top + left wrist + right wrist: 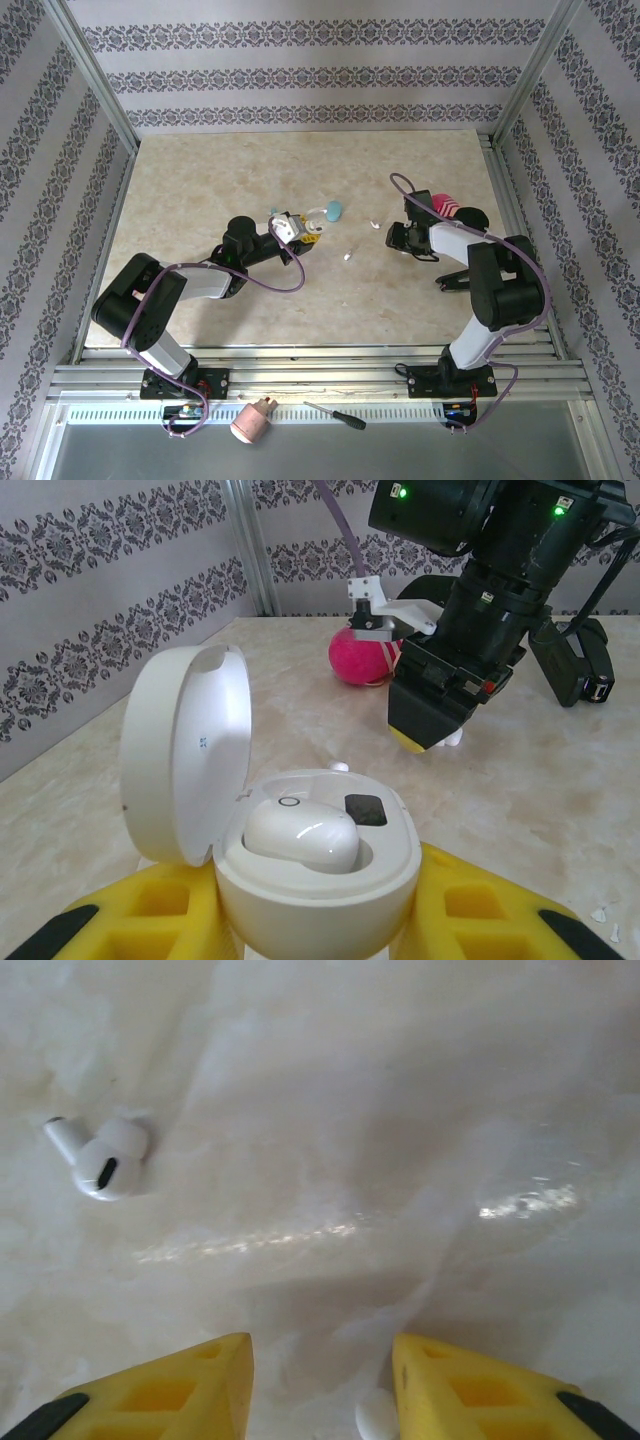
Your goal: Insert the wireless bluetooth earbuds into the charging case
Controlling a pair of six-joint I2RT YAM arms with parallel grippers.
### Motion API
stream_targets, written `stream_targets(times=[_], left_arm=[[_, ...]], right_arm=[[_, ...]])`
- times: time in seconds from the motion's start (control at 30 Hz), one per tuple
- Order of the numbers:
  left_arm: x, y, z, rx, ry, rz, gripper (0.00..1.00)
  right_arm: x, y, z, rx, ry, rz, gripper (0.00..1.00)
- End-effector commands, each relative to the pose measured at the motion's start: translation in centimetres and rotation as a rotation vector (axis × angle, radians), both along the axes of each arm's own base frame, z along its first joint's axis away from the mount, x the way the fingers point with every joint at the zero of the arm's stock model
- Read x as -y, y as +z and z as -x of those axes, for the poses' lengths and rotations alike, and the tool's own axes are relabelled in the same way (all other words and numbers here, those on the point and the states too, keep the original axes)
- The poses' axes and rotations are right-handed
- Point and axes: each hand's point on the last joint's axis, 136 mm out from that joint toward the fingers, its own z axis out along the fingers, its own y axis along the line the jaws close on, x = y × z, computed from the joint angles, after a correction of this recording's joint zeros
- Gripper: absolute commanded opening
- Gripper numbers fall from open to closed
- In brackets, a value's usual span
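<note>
Earbud [300, 835], glossy white, rounded, sits in smooth pebble-shaped case [322, 898].

Robot test cell, lab-bench type. Aluminium frame posts [95, 75] box in a marble-look tabletop [200, 180]. Patterned wall panels [300, 75] stand left, right and far. Left arm [190, 285] and right arm [500, 290] are bolted to slotted metal rails [320, 372] at the near edge. Screwdriver [335, 416] lies loose on the near ledge.

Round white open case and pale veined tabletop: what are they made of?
The round white open case looks like smooth plastic: soft, even sheen. The pale veined tabletop looks like polished marble or marble-print laminate: glossy reflections.
</note>
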Motion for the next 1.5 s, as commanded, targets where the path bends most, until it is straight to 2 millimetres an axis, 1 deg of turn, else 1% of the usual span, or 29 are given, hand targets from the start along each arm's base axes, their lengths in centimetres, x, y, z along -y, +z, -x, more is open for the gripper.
stream_targets(times=[0.0,0.17,0.23,0.3,0.37,0.43,0.57,0.67,0.8,0.9,1.03,1.2,1.47], left_arm=[[0.3,0.6,0.7,0.024,-0.019,0.000,0.23],[0.2,0.6,0.7,0.023,-0.020,0.001,0.23],[0.2,0.7,0.7,0.026,-0.017,0.002,0.23],[0.1,0.7,0.8,0.026,-0.015,0.001,0.23],[0.1,0.5,0.8,0.024,-0.012,0.000,0.23],[0.1,0.5,0.8,0.025,-0.009,0.000,0.23],[0.0,0.4,0.7,0.025,-0.007,0.002,0.23],[0.1,0.6,0.7,0.028,-0.012,0.008,0.23],[0.2,0.8,0.7,0.032,-0.015,0.012,0.23],[0.2,0.7,0.7,0.028,-0.014,0.012,0.23],[0.2,0.7,0.8,0.028,-0.016,0.014,0.23],[0.0,0.7,0.9,0.025,-0.011,0.015,0.23],[0.0,1.0,1.0,0.033,-0.013,0.017,0.23]], right_arm=[[-1.5,0.1,0.3,-0.023,0.105,-0.020,0.41],[-3.4,0.7,0.5,-0.040,0.186,-0.087,0.41],[-3.8,1.6,0.3,-0.008,0.184,-0.111,0.41],[-3.7,2.7,0.1,0.042,0.161,-0.120,0.41],[-3.2,3.7,0.0,0.093,0.123,-0.112,0.43],[-1.9,4.7,0.0,0.143,0.031,-0.095,0.43],[0.6,5.2,1.1,0.190,-0.177,-0.134,0.41],[1.4,5.0,2.3,0.183,-0.255,-0.159,0.40],[2.4,3.4,3.5,0.132,-0.318,-0.149,0.40],[2.2,2.4,3.7,0.110,-0.323,-0.178,0.39],[1.0,2.0,3.1,0.097,-0.291,-0.231,0.38],[1.0,1.3,2.5,0.091,-0.294,-0.225,0.38],[0.7,0.9,-0.1,0.095,-0.268,-0.214,0.38]])
